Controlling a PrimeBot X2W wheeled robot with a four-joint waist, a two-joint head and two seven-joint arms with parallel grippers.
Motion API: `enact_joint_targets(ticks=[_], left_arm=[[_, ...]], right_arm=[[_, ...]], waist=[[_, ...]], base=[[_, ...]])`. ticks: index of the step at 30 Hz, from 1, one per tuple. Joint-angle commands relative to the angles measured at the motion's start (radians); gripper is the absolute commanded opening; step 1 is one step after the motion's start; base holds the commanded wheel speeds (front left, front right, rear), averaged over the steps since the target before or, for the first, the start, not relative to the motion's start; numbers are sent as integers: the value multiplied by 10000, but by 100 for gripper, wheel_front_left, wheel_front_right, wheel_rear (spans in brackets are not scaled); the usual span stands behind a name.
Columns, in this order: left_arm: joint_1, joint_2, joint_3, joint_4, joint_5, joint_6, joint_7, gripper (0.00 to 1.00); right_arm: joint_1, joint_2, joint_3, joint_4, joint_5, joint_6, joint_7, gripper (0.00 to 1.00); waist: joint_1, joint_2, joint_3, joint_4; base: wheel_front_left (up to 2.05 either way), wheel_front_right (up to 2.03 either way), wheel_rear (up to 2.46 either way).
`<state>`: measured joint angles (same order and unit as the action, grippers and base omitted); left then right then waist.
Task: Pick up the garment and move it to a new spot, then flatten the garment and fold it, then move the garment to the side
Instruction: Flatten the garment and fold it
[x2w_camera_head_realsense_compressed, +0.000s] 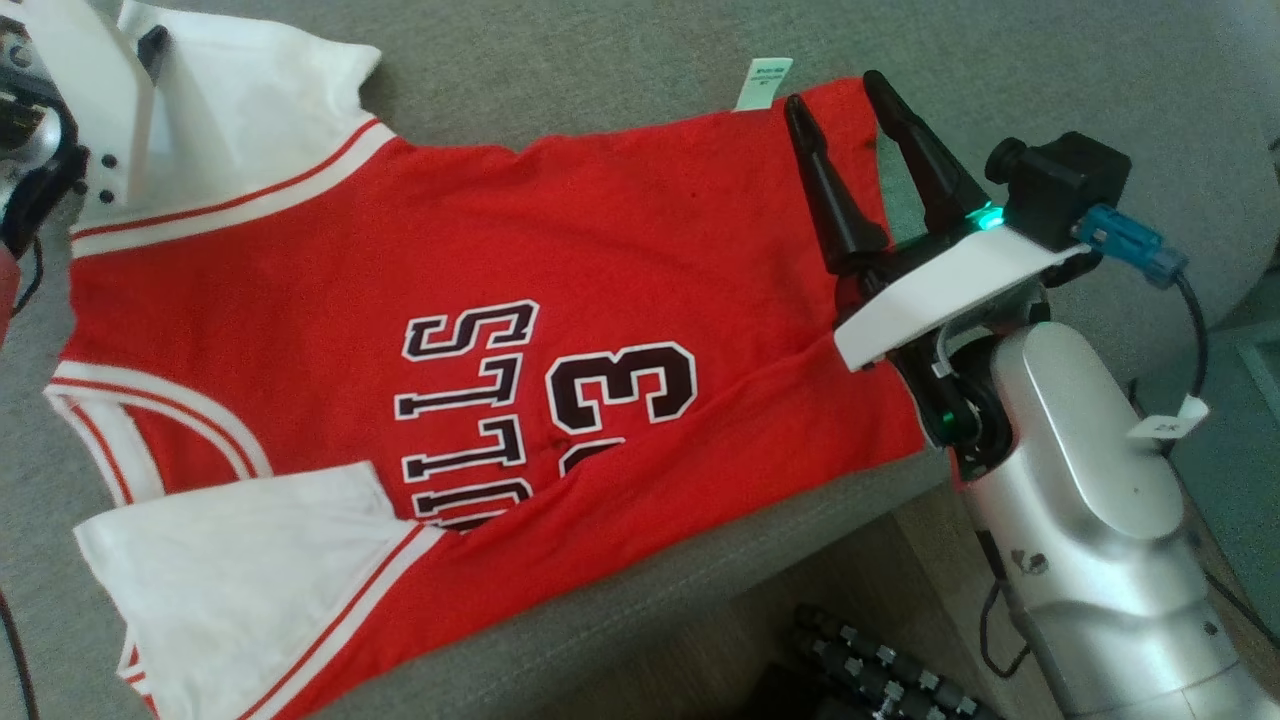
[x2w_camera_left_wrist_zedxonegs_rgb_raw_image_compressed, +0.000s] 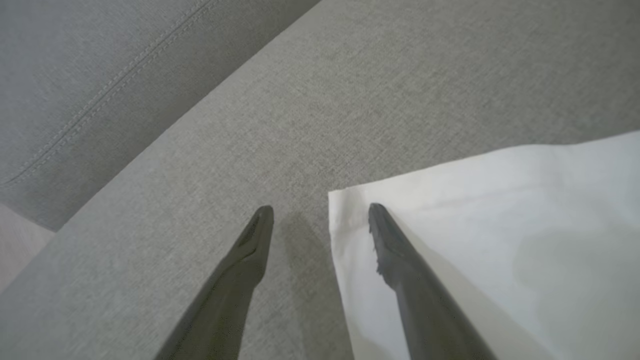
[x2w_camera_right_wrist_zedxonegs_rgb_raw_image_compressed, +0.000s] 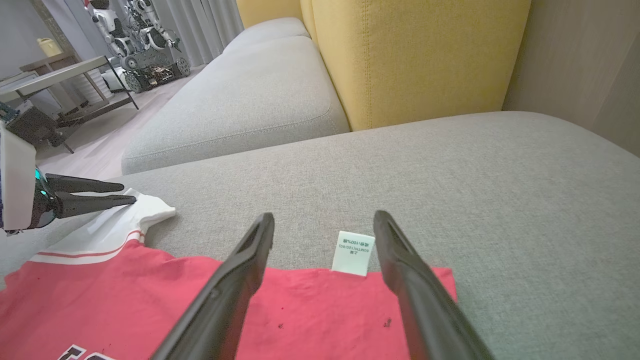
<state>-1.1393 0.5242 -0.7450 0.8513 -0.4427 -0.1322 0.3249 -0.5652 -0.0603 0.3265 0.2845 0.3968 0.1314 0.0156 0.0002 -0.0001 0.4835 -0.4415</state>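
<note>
Red jersey (x2w_camera_head_realsense_compressed: 500, 250) flat on grey cushion (x2w_camera_head_realsense_compressed: 600, 60); left tool (x2w_camera_left_wrist_zedxonegs_rgb_raw_image_compressed: 320, 211), right tool (x2w_camera_right_wrist_zedxonegs_rgb_raw_image_compressed: 324, 218) wide, seemingly empty.

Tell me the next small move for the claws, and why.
Probably lower both and pinch the far edge. The jersey lies spread on the grey cushion; the right claw stands open over the red edge, flanking the care label, and the left claw open astride the corner of the white sleeve. Neither holds cloth yet.
</note>
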Motion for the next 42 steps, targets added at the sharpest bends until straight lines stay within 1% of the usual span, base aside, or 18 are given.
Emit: enact_joint_targets(ticks=[1,5,6,7,8,11,15,16,21,27,32,34,38,42], left_arm=[[-580,401,235,-179,-59,17,-74,100],[-810,352,-147,137,-291,16,-149,100],[-826,292,-248,175,-440,16,-108,98],[-829,229,-334,199,-632,16,-42,27],[-831,164,-418,198,-847,16,28,0],[-914,56,-704,128,-1295,16,92,0],[-946,-95,-823,101,-1774,16,-312,0],[-942,-109,-901,58,-1833,16,-729,0],[-694,-322,-755,-1,-2108,20,-1975,0],[-118,-476,-622,-526,-2212,156,-3191,0],[618,-493,-611,-1488,-2301,442,-3699,0],[872,-440,-615,-1982,-2322,590,-3759,0],[1328,-229,-607,-3121,-2374,923,-3699,0],[1689,58,-625,-4271,-2385,1261,-3462,0]], right_arm=[[-237,100,150,-283,77,-7,-133,100],[-280,100,134,-213,103,-7,-209,100],[-296,100,115,-191,97,-7,-220,100],[-312,100,87,-165,84,-7,-228,100],[-329,100,40,-135,54,-7,-229,100],[-400,100,-252,-47,-82,-7,-219,100],[-484,100,-726,171,-302,-7,-156,100],[-537,100,-942,306,-454,-7,-105,100],[-545,84,-1666,755,-794,-7,106,100],[-520,-439,-2415,1413,-664,-7,660,100],[-554,-1123,-2726,2185,-537,-7,1245,100],[-621,-1283,-2858,2493,-337,-7,1553,100],[-841,-1656,-3193,3240,-261,-7,2092,100],[-1093,-1909,-3510,3943,-483,-7,2260,100]], waist=[[-2,1,80,-88],[-2,1,151,-158],[-2,1,162,-156],[-2,1,163,-142],[-2,1,161,-108],[-2,1,120,96],[-2,1,-118,475],[-2,1,-286,688],[-2,1,-821,1345],[-2,1,-1260,2110],[-2,1,-1497,2685],[-2,1,-1496,2874],[-2,1,-1409,3146],[-2,1,-1247,3326]], base=[[0,0,0],[0,0,0],[0,0,0],[0,0,0],[0,0,0],[0,0,0],[0,0,0],[0,0,0],[0,0,0],[0,0,0],[0,0,0],[0,0,0],[0,0,0],[0,0,0]])
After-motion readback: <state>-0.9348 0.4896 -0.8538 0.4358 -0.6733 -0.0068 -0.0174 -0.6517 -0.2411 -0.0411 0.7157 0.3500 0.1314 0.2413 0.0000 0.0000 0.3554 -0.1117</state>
